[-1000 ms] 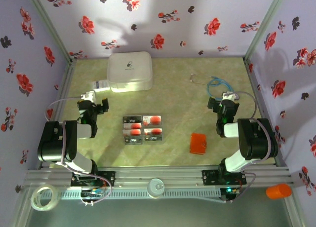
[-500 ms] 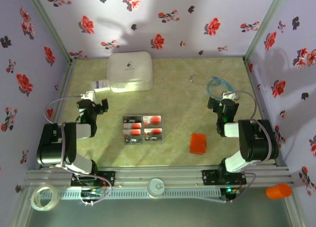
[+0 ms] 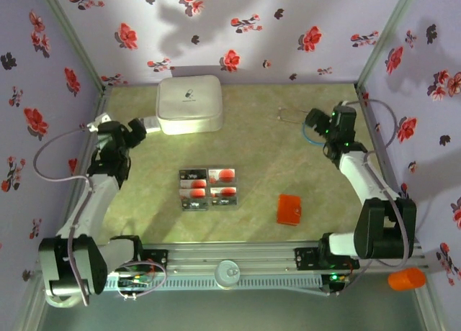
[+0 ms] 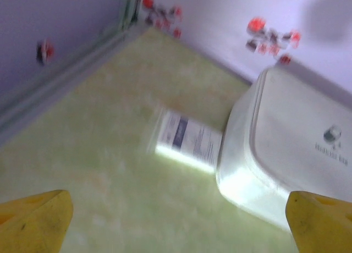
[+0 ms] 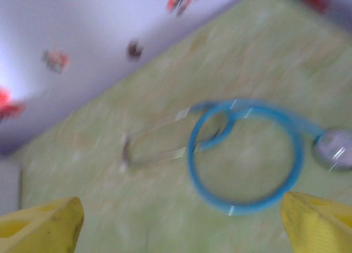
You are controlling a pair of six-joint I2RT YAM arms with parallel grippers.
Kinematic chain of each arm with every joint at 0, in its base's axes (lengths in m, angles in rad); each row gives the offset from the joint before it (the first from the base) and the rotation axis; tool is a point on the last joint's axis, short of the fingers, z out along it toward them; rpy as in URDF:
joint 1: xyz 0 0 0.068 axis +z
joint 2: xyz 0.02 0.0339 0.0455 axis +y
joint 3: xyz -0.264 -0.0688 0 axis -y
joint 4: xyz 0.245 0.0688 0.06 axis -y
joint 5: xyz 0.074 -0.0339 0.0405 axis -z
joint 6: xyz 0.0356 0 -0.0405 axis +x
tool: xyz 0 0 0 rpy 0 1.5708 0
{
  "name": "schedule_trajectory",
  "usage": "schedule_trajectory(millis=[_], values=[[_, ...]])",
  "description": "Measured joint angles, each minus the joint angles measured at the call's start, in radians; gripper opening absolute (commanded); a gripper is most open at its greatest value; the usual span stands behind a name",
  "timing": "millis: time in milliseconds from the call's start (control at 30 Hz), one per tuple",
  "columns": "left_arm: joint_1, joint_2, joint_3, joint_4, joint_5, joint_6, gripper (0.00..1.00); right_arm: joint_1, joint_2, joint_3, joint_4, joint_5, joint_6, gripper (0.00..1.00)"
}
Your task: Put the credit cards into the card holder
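Flowered walls close in a pale green table [image 3: 252, 151]. Credit cards [image 3: 209, 188] lie in a tidy block mid-table, with the orange card holder [image 3: 289, 209] flat and apart to their right. Left gripper [image 3: 134, 130] hovers by the white case [image 3: 189, 103], fingers spread, empty. Right gripper [image 3: 315, 120] hangs over a blue loop [image 5: 245, 154], likewise spread wide, gripping nothing.

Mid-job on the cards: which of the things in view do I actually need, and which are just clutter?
For the job:
- credit cards, laid out mid-table
- card holder, orange-red, to their right

Just lying about:
- white case
- small white medicine box beside it
- blue stethoscope
- orange cylinder, off the table
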Motion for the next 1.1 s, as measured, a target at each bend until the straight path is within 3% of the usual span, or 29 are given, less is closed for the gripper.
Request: schedule_trajectory(millis=[100,300,433,567,767,1100], values=[[-0.06,-0.074,-0.025,-0.167,-0.012,-0.114,1.0,0.144,-0.081,-0.085,-0.104,-0.061,-0.006,0.9],[-0.143,-0.2,-0.147,-0.385,-0.034,-0.251,1.0,0.581,-0.204,-0.135,-0.219,-0.005,-0.027,0.92],[-0.218,-0.199,-0.189,-0.458,-0.054,-0.284,1.0,0.824,-0.15,-0.147,-0.246,0.088,-0.02,0.93],[-0.282,-0.14,-0.209,-0.464,-0.075,-0.306,1.0,0.999,-0.013,-0.13,-0.278,0.19,-0.021,0.94],[-0.356,-0.047,-0.21,-0.459,-0.114,-0.31,1.0,1.161,0.099,-0.078,-0.349,0.323,-0.036,0.96],[-0.391,-0.013,-0.21,-0.439,-0.147,-0.31,1.0,1.189,0.181,-0.059,-0.365,0.406,-0.047,0.97]])
